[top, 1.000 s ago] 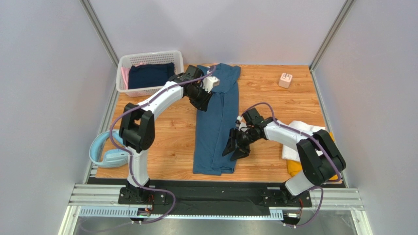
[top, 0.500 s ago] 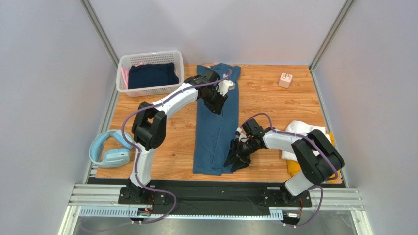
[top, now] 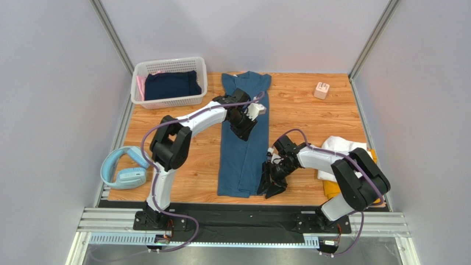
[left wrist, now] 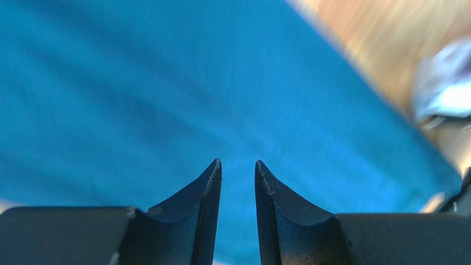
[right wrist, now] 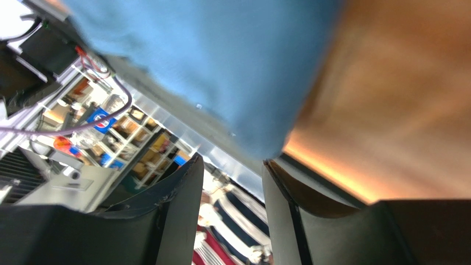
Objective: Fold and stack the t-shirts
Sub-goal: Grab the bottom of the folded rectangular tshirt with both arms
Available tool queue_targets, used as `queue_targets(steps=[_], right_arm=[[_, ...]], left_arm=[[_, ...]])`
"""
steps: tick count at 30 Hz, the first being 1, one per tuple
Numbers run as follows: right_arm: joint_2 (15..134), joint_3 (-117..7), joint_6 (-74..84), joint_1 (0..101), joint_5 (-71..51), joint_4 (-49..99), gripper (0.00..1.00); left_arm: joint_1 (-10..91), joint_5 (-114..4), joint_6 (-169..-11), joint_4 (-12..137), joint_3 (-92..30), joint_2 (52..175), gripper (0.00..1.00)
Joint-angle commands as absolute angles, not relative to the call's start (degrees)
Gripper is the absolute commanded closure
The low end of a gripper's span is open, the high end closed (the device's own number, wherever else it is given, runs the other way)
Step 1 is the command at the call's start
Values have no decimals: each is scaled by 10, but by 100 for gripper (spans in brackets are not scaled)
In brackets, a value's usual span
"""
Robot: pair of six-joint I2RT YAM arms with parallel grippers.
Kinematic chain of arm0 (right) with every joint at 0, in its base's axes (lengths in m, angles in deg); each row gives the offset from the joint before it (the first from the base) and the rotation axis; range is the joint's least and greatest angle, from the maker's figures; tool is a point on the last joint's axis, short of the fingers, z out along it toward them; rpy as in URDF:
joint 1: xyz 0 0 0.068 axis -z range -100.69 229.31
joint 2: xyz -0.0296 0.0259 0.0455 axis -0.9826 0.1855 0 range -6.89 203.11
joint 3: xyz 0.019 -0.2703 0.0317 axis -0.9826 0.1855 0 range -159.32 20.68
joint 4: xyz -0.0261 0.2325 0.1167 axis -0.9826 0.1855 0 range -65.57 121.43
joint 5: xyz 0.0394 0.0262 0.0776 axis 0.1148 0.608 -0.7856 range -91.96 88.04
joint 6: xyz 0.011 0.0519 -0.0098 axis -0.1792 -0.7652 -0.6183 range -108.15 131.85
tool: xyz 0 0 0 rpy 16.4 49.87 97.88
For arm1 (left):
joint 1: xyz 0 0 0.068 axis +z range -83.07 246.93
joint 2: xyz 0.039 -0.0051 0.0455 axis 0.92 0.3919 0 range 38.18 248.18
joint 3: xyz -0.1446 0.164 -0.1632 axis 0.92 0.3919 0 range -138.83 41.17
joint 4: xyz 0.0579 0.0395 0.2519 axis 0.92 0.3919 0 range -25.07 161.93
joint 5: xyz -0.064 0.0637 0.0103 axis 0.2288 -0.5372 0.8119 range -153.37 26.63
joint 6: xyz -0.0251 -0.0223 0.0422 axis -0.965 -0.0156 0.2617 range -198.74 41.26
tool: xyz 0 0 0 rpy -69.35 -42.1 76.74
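From above, the large teal-blue cotton t-shirt (top: 237, 160) lies down the middle of the wood-grain counter (top: 309, 116) as a long narrow strip, already folded lengthwise. I judge that the crosswise fold is what remains. The folded white and mustard-yellow t-shirts (top: 338, 148) sit at my right, probably the stack it will join. My left claw (top: 245, 128) hangs over the strip's far half. My right claw (top: 270, 186) is at its near right edge, placed, I think, to take that hem. At my left wrist, the left claw (left wrist: 237, 165) stands narrowly parted just above the t-shirt (left wrist: 138, 83), gripping nothing. At my right wrist, the right claw (right wrist: 229, 165) is moderately open and empty, with the t-shirt's corner (right wrist: 210, 55) just beyond its tips and bare counter (right wrist: 398, 110) beside it.
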State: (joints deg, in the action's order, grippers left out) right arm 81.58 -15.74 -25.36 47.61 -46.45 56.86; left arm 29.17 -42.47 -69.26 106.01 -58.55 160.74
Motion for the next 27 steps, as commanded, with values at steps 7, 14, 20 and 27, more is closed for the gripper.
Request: queue_targets(steps=[7, 14, 20, 27], right_arm=[[691, -222, -192, 474, -390, 743, 48], [713, -140, -219, 475, -374, 653, 48], [758, -137, -225, 475, -376, 597, 49], [815, -175, -225, 479, -389, 565, 51]], left_arm=[[358, -403, -669, 1107, -327, 1273, 63], [327, -380, -664, 1141, -168, 1217, 62], [318, -373, -668, 1138, -175, 1228, 62], [316, -337, -704, 1099, -154, 1255, 60]])
